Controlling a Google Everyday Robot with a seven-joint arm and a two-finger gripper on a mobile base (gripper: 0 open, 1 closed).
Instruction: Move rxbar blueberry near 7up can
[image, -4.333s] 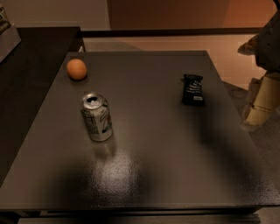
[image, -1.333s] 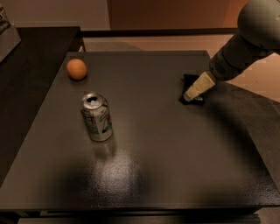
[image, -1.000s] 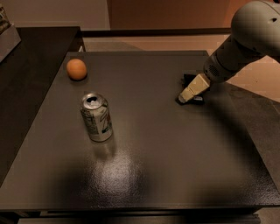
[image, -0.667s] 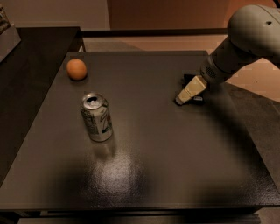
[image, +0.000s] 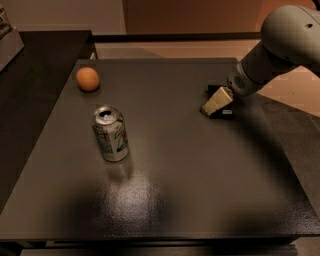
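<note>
Rxbar blueberry (image: 223, 114) near table (image: 175, 200) right edge, under end effector (image: 211, 106); grip cannot be told.

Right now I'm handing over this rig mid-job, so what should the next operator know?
Gripper sits low over the snack bar at the far right of the table; whether it has a grip is unclear. The soda can stands upright left of centre, with an orange behind it. Done: the reach to the bar. Left: lift the bar, carry it left, set it beside the can.
</note>
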